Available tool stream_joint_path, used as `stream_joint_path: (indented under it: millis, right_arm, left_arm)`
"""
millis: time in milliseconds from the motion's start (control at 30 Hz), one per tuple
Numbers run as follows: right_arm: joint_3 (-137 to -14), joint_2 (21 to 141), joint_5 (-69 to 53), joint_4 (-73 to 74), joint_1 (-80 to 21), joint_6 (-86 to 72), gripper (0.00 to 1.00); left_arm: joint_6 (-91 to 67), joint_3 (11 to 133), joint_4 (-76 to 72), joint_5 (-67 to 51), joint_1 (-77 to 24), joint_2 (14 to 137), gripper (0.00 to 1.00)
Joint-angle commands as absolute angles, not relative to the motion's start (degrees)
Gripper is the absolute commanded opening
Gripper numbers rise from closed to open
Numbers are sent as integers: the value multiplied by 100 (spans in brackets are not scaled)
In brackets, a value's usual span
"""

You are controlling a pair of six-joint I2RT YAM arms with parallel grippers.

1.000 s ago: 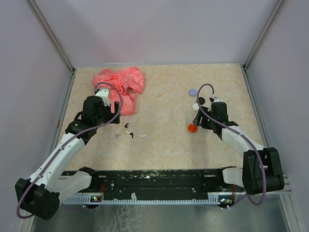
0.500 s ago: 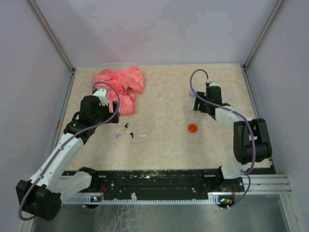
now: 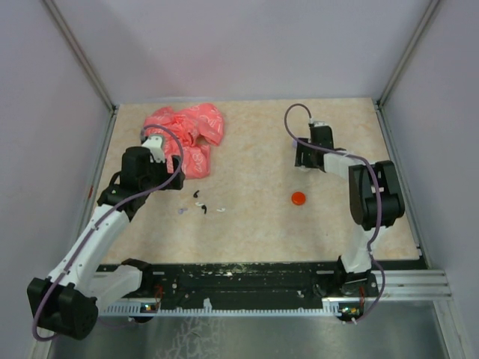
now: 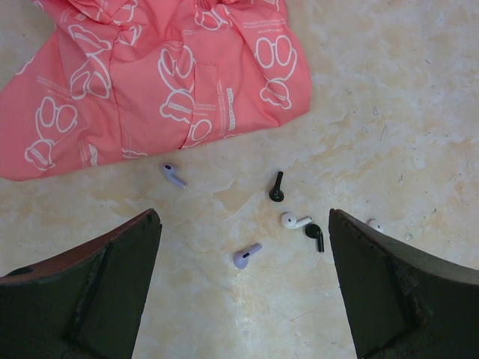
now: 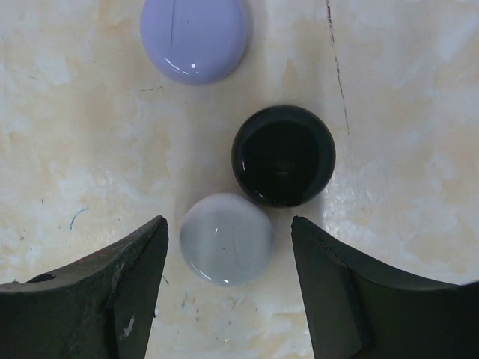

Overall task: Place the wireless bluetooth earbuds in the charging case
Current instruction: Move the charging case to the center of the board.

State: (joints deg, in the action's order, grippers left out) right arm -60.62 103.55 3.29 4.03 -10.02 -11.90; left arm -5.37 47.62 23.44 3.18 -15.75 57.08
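Progress: nothing inserted yet, as far as the views show. The earbuds point(image 4: 295, 221) lie loose on the desk point(image 3: 254, 232) in a small scatter just beside the near edge of a crumpled pink printed bag point(image 4: 135, 82). There are two pale purple, two black and one white, with a second white one half hidden at the right finger's edge. The round pieces I take to be the charging cases sit well apart from them on the far right of the desk: a lavender disc point(image 5: 194, 37), a black disc point(image 5: 283, 155) and a white disc point(image 5: 227, 238), the latter two touching or nearly so. A red disc point(image 3: 299, 198) lies alone nearer the arms. All look closed and no bud is seated in any, so every pick, lid opening and insertion remains. The left pincer point(image 4: 243, 224) is spread wide and empty, poised above the bud scatter and touching nothing. The right pincer point(image 5: 228, 224) is likewise wide and empty. Its fingers flank the white disc with a gap on each side; I cannot tell whether the tips touch the desk.
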Motion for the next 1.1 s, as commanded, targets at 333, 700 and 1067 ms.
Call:
stream_joint_path:
  millis: [333,700,1067]
  right_arm:
    - [-6744,10776,259,911,-1560,-373,55]
    - [-6647,10635,-105,1177,-2803,648,51]
    - [-6720,10619,-123,1507,-3331,1192,59]
  left_arm:
    - [-577,4710,2171,50,-1450,5731,96]
    - [-517,4686,2153,-62,-1432,5698,96]
    - [-512,4683,2136,-105,-1433,5705,96]
